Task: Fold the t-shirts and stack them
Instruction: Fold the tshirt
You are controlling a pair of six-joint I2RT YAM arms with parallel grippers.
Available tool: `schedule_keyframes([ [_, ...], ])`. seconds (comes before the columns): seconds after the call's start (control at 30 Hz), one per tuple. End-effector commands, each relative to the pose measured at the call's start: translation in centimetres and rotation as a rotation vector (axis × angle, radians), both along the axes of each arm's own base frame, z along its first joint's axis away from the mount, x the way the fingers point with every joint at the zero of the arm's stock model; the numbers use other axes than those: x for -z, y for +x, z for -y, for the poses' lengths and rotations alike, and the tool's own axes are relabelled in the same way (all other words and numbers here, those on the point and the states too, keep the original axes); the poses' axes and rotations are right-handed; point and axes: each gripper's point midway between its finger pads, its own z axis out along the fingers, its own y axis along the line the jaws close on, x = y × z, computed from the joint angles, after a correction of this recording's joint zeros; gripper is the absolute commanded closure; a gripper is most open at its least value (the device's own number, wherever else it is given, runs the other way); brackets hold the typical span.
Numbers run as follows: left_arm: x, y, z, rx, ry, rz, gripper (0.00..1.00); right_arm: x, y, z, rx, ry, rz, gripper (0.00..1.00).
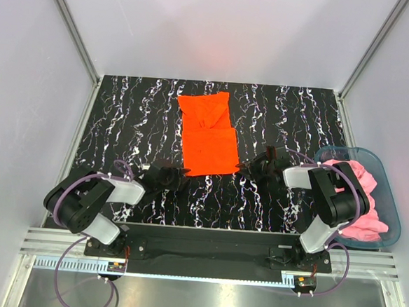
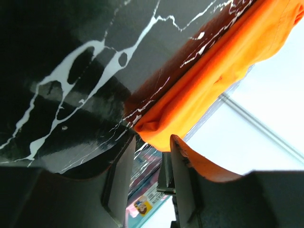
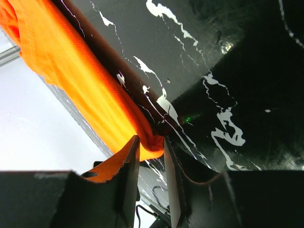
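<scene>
A bright orange-red t-shirt point(image 1: 207, 136) is seen lying flat on a black table point(image 1: 122, 120) veined with white. It is folded into a long strip running away from both claws. The half nearer the claws is doubled over into a neat, vivid square. The farther half is a single, slightly skewed layer marked with soft creases. The cloth is plain and matte, and a stitched hem is visible along its edge in the right wrist view.

The left claw point(image 2: 152, 140) is held low at the strip's near left corner. Its jaws are set partly apart, and a clear gap is seen between them. The rounded, bunched corner of the cloth sits right at the mouth of the jaws, but it is not clamped.

The right claw point(image 3: 151, 142) is held low at the near right corner. Its jaws are drawn closer together, and the tip of the cloth is tucked between them. Whether it is actually pinched cannot be told.

A light pink t-shirt point(image 1: 366, 200) is heaped, crumpled, in a clear blue bin point(image 1: 390, 209). The bin stands on the outer side of the right claw, well apart from the orange one.
</scene>
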Motion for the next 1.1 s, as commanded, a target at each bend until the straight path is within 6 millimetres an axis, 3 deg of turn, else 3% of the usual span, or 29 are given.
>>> schedule_keyframes([
  [0.0,5.4,-3.0,-4.2,-0.074,0.192,-0.156,0.59,3.1,-0.9,1.5,0.037,-0.106,-0.071,0.66],
  [0.17,5.7,-2.7,-4.3,-0.085,0.191,-0.142,0.66,3.4,-0.7,1.2,0.024,-0.101,-0.074,0.76],
  [0.27,5.4,-2.3,-3.9,-0.057,0.187,-0.122,0.84,3.2,-0.9,1.1,0.004,-0.105,-0.066,0.93],
  [0.3,5.4,-2.3,-3.7,-0.047,0.19,-0.12,0.98,3.1,-1.1,1.1,-0.007,-0.109,-0.064,1.0],
  [0.33,5.4,-2.5,-3.6,-0.034,0.191,-0.127,1.0,2.7,-1.4,1.0,-0.022,-0.103,-0.06,1.0],
  [0.47,4.1,-3.1,-3.3,0.034,0.199,-0.095,1.0,1.4,-3.0,1.4,-0.052,-0.114,-0.06,1.0],
  [0.6,2.9,-5.4,-3.2,0.089,0.196,-0.087,1.0,-0.2,-5.2,1.6,-0.092,-0.109,-0.055,1.0],
  [0.63,3.1,-6.6,-3.2,0.114,0.221,-0.101,1.0,-0.7,-6.3,1.7,-0.101,-0.102,-0.06,1.0],
  [0.7,1.4,-7.4,-2.7,0.124,0.192,-0.068,1.0,-1.0,-7.7,1.8,-0.106,-0.088,-0.077,1.0],
  [0.73,1.9,-9.2,-3.0,0.152,0.231,-0.103,1.0,-1.4,-9.0,1.7,-0.124,-0.078,-0.071,1.0],
  [0.8,0.5,-10.1,-2.7,0.144,0.188,-0.069,1.0,-2.2,-10.7,1.7,-0.138,-0.072,-0.075,1.0],
  [0.83,0.8,-11.6,-2.7,0.174,0.214,-0.08,1.0,-1.8,-12.2,1.7,-0.154,-0.073,-0.093,1.0],
  [0.87,-0.3,-11.9,-2.4,0.167,0.176,-0.056,1.0,-1.9,-13.0,1.7,-0.163,-0.068,-0.096,1.0],
  [1.0,-1.3,-14.7,-1.7,0.205,0.161,-0.058,1.0,-2.4,-17.1,1.5,-0.186,-0.056,-0.142,1.0],
  [1.07,-1.9,-16.1,-1.1,0.229,0.147,-0.06,1.0,-3.6,-18.1,1.4,-0.199,-0.043,-0.112,1.0],
])
